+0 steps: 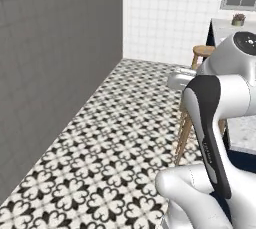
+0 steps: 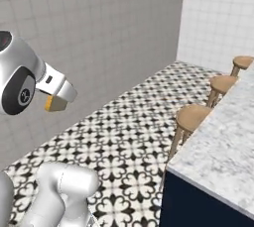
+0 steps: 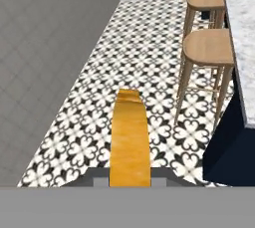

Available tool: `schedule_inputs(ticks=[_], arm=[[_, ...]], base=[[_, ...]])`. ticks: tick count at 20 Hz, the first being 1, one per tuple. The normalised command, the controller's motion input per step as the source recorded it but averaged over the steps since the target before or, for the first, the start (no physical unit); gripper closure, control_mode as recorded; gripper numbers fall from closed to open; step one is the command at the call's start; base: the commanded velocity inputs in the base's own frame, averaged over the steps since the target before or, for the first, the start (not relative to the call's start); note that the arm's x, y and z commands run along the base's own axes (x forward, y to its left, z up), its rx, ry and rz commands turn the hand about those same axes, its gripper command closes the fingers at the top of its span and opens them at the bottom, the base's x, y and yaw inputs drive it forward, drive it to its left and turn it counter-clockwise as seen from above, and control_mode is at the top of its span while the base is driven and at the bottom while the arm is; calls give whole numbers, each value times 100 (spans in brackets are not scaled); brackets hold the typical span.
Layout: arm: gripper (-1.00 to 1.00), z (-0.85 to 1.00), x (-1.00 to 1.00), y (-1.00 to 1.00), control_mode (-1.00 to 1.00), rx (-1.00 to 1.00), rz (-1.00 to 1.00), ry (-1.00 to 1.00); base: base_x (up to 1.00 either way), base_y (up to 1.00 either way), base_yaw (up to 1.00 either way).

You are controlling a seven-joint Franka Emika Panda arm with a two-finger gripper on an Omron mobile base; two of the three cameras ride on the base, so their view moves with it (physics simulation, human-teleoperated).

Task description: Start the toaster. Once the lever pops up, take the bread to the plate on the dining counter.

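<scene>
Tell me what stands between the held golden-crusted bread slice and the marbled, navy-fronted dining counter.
In the hand view, round-seated wooden stools over patterned floor tiles separate the bread from the counter.

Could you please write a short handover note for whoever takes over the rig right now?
Tool: shut on the bread, slice held edge-on above the patterned floor.
Dining counter: marbled top to the robot's right, three wooden stools along its navy front.
Done: bread is out of the toaster and in hand.
Left: find the plate on that counter and set the bread on it.
</scene>
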Motion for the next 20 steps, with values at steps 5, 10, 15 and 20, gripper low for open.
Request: schedule_inputs(ticks=[5, 10, 15, 20], arm=[[100, 0, 0, 0, 100, 0, 0, 0], [100, 0, 0, 0, 100, 0, 0, 0], [100, 0, 0, 0, 100, 0, 0, 0], [100, 0, 0, 0, 100, 0, 0, 0]], base=[[86, 69, -49], [89, 63, -48], [97, 60, -48], [99, 61, -50]])
